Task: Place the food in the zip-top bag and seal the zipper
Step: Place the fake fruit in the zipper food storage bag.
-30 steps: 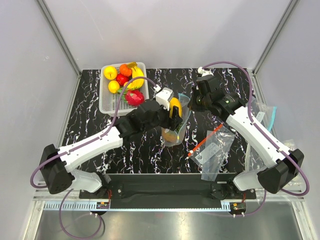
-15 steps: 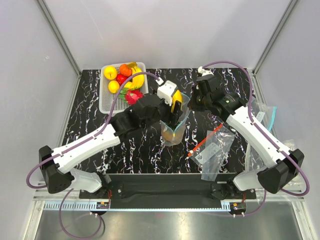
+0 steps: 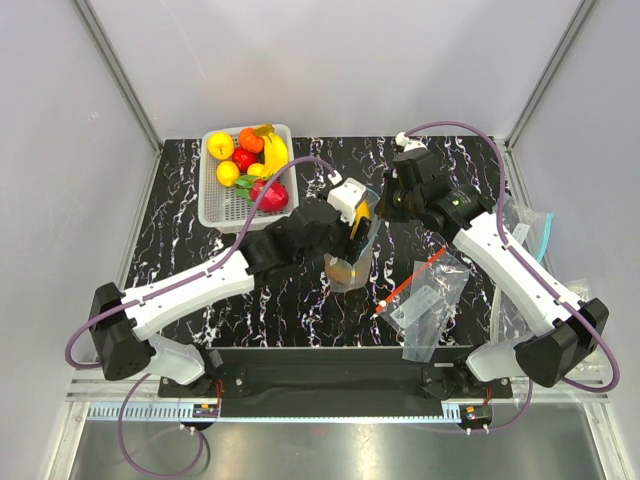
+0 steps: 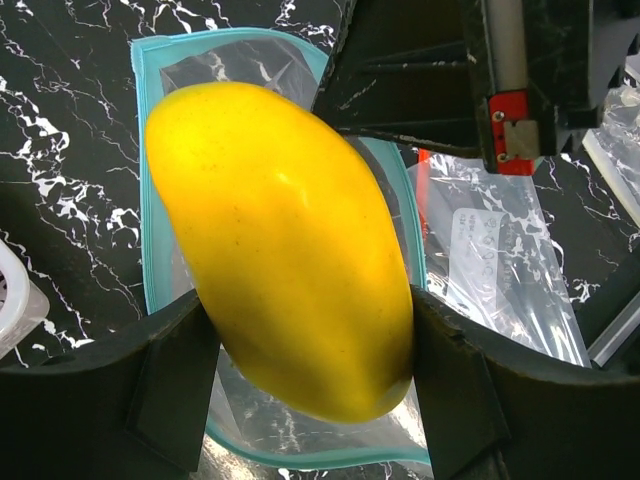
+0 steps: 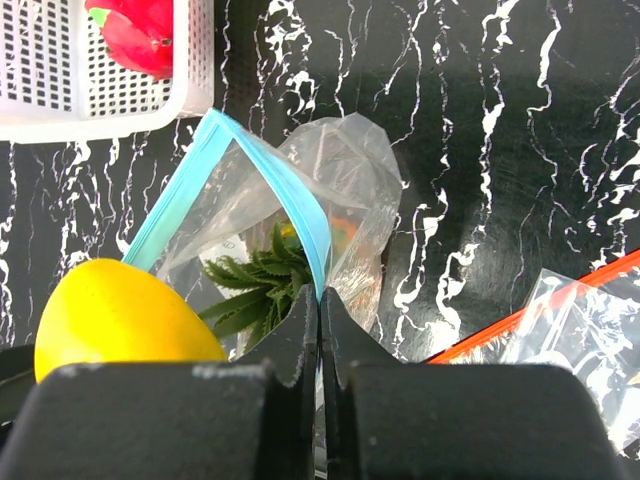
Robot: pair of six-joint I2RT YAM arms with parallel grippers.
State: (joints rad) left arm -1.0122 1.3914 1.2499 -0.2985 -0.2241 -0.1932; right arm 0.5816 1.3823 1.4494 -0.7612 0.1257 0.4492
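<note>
A robotics lab test cell: plain pale wall panels in aluminium frame posts enclose a black, white-veined marble-pattern bench. Two white-and-black robot arms, left and right, trailing purple cables, stand on a black base rail.

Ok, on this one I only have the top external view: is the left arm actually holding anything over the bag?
Observer: Yes. Left wrist view: the left gripper has its fingers shut on the yellow mango, right at the open mouth of the zip-top bag.
Operator: What holds that mouth open?
Observer: Right wrist view: the right gripper is shut on the teal zipper, holding one rim up.
Operator: Anything inside?
Observer: Yes, the pineapple; its green crown shows through the opening.
</note>
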